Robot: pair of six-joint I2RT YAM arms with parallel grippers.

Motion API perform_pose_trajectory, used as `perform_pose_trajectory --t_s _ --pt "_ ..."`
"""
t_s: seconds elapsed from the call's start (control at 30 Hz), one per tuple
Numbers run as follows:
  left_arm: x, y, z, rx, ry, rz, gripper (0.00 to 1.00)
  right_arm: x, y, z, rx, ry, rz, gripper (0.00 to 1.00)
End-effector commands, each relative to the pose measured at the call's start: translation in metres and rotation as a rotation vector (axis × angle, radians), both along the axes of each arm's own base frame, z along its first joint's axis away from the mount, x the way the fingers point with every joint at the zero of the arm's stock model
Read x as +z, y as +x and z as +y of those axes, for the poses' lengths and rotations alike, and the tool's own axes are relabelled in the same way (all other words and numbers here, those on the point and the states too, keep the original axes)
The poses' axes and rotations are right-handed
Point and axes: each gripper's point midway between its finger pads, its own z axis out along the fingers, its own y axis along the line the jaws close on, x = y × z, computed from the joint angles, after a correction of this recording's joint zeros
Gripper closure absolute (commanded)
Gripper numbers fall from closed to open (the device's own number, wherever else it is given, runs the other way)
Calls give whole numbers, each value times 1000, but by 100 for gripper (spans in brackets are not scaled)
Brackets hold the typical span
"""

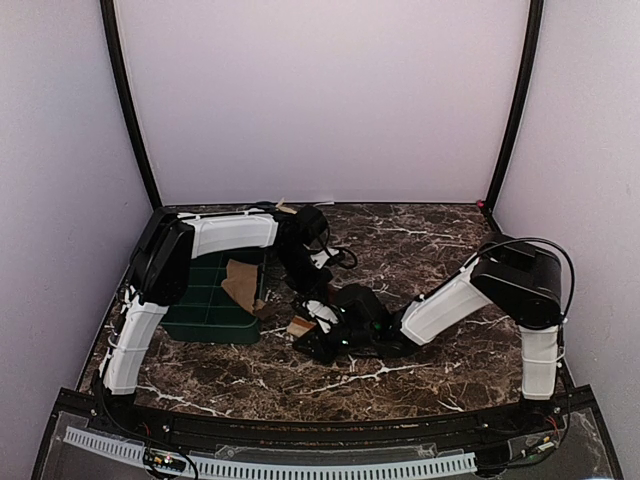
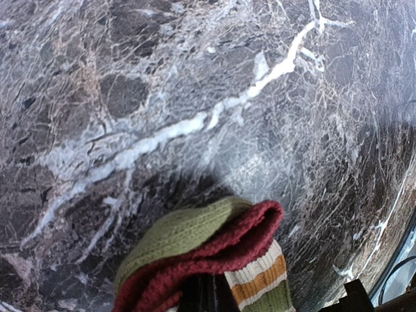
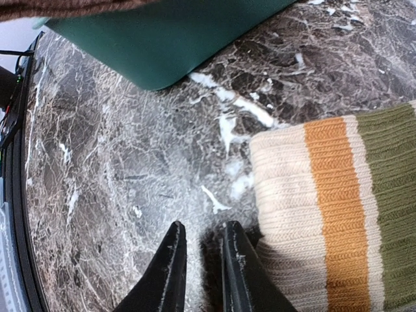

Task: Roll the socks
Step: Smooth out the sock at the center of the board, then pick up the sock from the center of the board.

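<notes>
One sock [image 2: 195,244] shows an olive and dark red end with a cream and orange stripe. My left gripper [image 2: 207,294] is shut on it, and the cloth folds over the dark fingers. From above, this sock [image 1: 300,325] is a tan patch at the table's middle, below the left gripper [image 1: 316,305]. Its striped cuff [image 3: 325,214] lies flat on the marble. My right gripper [image 3: 202,226] stands slightly open just left of the cuff, nothing between the fingers. From above, the right gripper [image 1: 310,345] is low beside the sock. A tan cloth [image 1: 240,282], seemingly the other sock, lies on the green bin.
A dark green bin [image 1: 200,305] stands at the left, under the left arm; its corner [image 3: 169,39] is close ahead of the right gripper. Dark marble table [image 1: 420,240] extends to the back and right. Enclosure walls surround the table.
</notes>
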Motion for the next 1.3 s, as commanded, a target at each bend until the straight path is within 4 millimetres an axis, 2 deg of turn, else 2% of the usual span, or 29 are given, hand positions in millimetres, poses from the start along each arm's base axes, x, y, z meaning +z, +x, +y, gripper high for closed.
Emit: perform_pose_trajectory --t_s 0.0,0.13,0.27,0.4,0.5,0.7,0.9,1.07,1.27 --pt "-48 -26 19 -14 121 117 100 6 -7 -1 10 31 30 81" --pt "-48 -27 19 -14 123 118 100 11 -10 -4 9 35 34 81" --pt "-49 -27 19 -15 126 119 100 26 -16 -4 20 44 21 79" --pt "-51 -28 20 -17 128 125 100 39 -27 -4 34 1 -34 71" --pt "-52 -29 20 -19 126 130 100 40 -32 -6 35 -92 -121 65" --pt "-50 -29 18 -25 120 129 100 22 -27 -22 4 -313 -278 55" --pt "-49 -30 19 -31 119 133 100 14 -7 -44 -66 -464 -408 52" --pt "-50 -31 18 -33 116 137 100 4 1 -46 -50 -539 -462 51" --pt "-51 -32 18 -39 113 140 100 -7 1 -42 1 -580 -486 52"
